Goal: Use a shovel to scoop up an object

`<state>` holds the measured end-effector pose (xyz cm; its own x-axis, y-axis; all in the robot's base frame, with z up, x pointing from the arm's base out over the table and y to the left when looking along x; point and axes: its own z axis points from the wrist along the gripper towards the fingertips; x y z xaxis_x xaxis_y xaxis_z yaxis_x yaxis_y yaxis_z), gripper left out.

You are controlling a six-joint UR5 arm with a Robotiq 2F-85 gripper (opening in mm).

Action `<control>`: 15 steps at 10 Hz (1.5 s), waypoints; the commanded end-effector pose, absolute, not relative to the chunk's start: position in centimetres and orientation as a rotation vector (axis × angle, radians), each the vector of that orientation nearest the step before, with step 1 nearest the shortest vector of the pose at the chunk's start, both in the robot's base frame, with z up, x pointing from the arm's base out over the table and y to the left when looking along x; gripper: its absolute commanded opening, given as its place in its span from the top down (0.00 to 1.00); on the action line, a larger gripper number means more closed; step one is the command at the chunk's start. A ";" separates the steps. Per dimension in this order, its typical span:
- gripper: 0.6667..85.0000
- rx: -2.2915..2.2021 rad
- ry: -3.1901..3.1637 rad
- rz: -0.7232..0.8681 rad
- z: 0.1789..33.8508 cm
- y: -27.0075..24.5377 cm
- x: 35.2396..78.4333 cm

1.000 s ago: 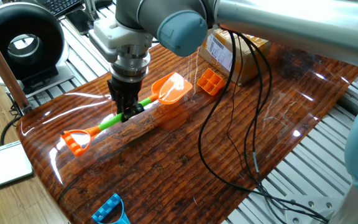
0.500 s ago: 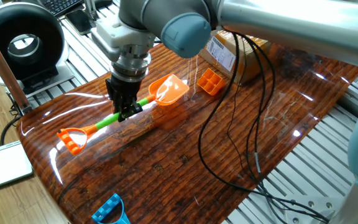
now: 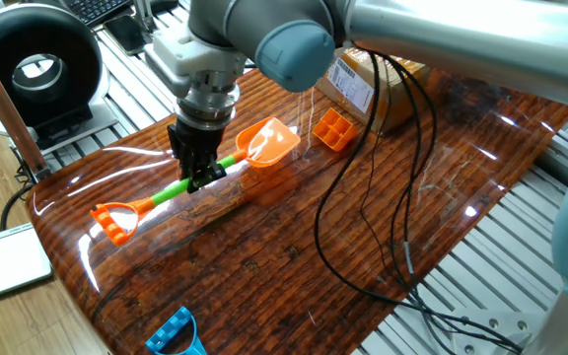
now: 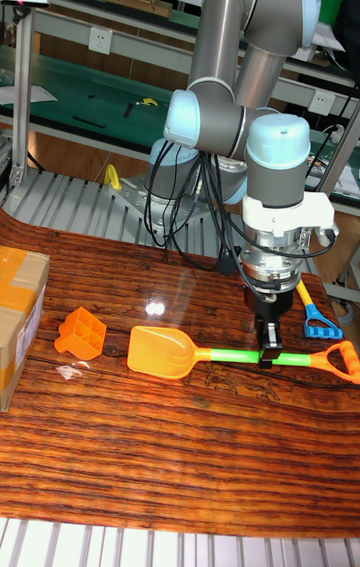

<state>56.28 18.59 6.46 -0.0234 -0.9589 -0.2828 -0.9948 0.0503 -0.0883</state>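
The tool [image 3: 197,176] was seen clamped on the green shaft of the shovel [image 3: 195,181], its two dark fingers closed tightly around the shaft roughly midway along its length, pointing straight down from the arm above. In the fixed view the shovel lay slanted across the middle left of the frame, with its orange loop end at the lower left, close to the glossy wooden counter [image 3: 264,266], and its orange blade raised toward the upper right. In the tall fixed view the shovel [image 4: 230,355] was shown nearly level across the middle of the frame, the tool [image 4: 268,347] gripping the shaft toward the right and the blade pointing left. The block [image 3: 334,129], small, orange and gridded, was seen resting on the counter just beyond the blade, apart from it, in the upper middle of the fixed view; in the tall view the block [image 4: 81,333] sat left of the blade with a narrow gap between them. A cardboard box [image 3: 368,84] stood close behind the block. A small blue toy [image 3: 177,333] lay at the bottom edge of the fixed view, well apart from the shovel.
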 end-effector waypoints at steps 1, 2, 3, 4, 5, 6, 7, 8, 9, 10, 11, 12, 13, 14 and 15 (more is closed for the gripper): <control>0.99 -1.955 2.092 0.198 6.6 18.3 56.3; 0.99 -1.949 2.088 0.204 6.7 18.5 56.3; 0.99 -1.946 2.085 0.204 6.7 18.6 56.4; 0.99 -1.934 2.085 0.208 6.8 18.8 56.5; 0.99 -1.920 2.082 0.211 6.9 19.0 56.7; 0.99 -1.910 2.079 0.200 6.9 19.0 57.1; 0.99 -1.901 2.077 0.185 6.9 19.0 57.4; 0.99 -1.888 2.064 0.203 7.1 19.5 57.5; 0.99 -1.888 2.061 0.206 7.2 19.6 57.5; 0.99 -1.890 2.064 0.195 7.1 19.4 57.6; 0.99 -1.895 2.065 0.188 7.1 19.2 57.6; 0.99 -1.898 2.064 0.189 7.0 19.2 57.5; 0.99 -1.897 2.058 0.195 7.1 19.4 57.5; 0.99 -1.892 2.054 0.201 7.2 19.5 57.6; 0.99 -1.890 2.058 0.200 7.2 19.5 57.6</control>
<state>57.38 19.28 6.87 -0.0512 -0.9449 -0.3233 -0.9878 0.0955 -0.1229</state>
